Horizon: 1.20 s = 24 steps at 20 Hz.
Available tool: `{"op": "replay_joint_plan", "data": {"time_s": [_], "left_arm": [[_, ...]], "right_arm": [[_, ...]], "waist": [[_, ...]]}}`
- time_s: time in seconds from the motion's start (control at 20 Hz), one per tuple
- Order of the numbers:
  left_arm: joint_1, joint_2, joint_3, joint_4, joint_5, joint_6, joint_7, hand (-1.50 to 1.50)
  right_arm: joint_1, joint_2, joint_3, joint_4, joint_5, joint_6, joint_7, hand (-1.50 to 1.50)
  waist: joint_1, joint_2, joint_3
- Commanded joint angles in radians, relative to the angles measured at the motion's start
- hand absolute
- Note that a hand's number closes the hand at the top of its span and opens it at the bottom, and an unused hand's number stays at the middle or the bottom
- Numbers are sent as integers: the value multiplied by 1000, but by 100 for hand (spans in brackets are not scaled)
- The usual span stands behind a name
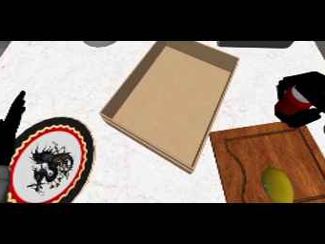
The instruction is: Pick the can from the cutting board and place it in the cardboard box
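Observation:
A red can is held above the counter just past the far right corner of the wooden cutting board, with my right hand curled round it. The cardboard box lies open and empty in the middle of the counter, to the left of the can. At the left edge my left hand rests open, fingers pointing up, beside a plate.
A yellow lemon lies on the near part of the cutting board. A decorated plate with a red and black rim sits at the lower left. Dark objects show at the counter's far edge.

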Motion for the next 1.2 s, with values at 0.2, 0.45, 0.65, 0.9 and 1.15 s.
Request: {"op": "replay_joint_plan", "data": {"time_s": [0.2,0.45,0.65,0.9,1.15], "left_arm": [[0,21,42,33,16,-18,-16,0],[4,-38,-4,32,-36,24,-19,0],[-5,-24,3,22,-44,17,-20,0],[24,-42,10,-5,-40,21,-6,0],[20,-20,37,41,-34,-4,-52,0]], "right_arm": [[-140,-13,-132,-3,-96,-100,-142,150],[-199,62,-102,-51,-114,-88,-174,150],[-314,116,-81,-75,-164,66,-88,150],[-366,226,-82,-104,-216,140,67,150],[-443,349,-78,-85,-225,118,211,150]], "waist": [[-26,-7,-1],[-25,-7,-2],[-19,-9,-2],[-19,-9,-2],[-21,-8,-2]]}}
